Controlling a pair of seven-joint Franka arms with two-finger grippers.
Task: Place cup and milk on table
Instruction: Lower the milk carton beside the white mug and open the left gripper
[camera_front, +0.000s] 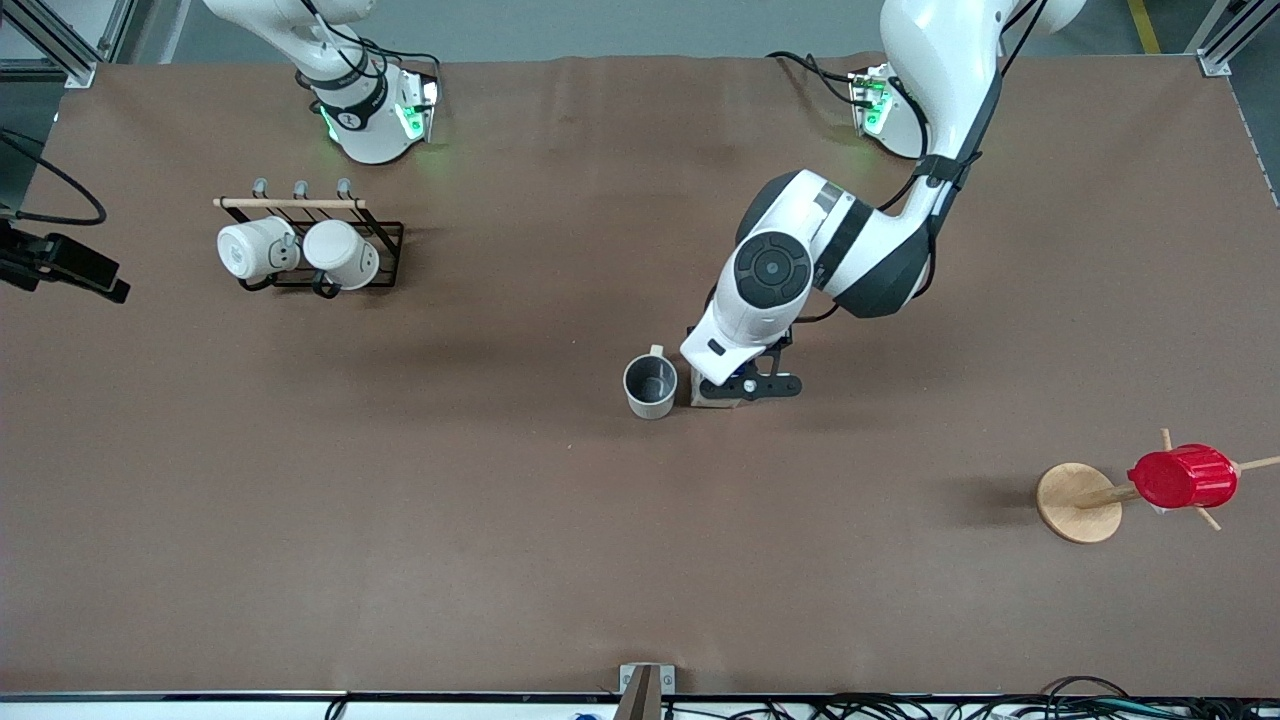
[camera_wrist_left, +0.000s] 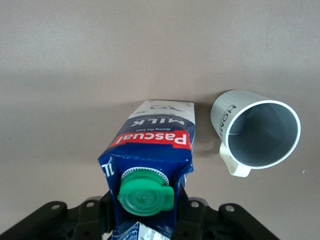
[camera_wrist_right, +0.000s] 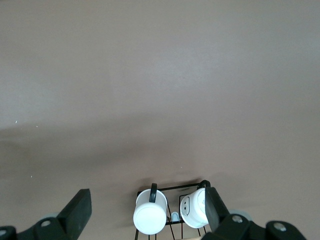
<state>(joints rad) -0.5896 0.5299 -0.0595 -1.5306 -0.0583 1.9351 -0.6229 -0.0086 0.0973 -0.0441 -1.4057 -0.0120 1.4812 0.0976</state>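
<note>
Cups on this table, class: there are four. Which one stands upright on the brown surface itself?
The off-white cup with the dark grey inside, beside the milk. The two white mugs hang on the wire rack; the red cup sits on a wooden peg.

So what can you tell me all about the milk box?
The milk is a small dark blue and white carton, cardboard by its look, with a gabled top, a round green cap and a red band reading Pascual above the word MILK. It stands upright on the brown table, near its middle, beside the cup without touching it. The left tool is around its top and grips it.
</note>
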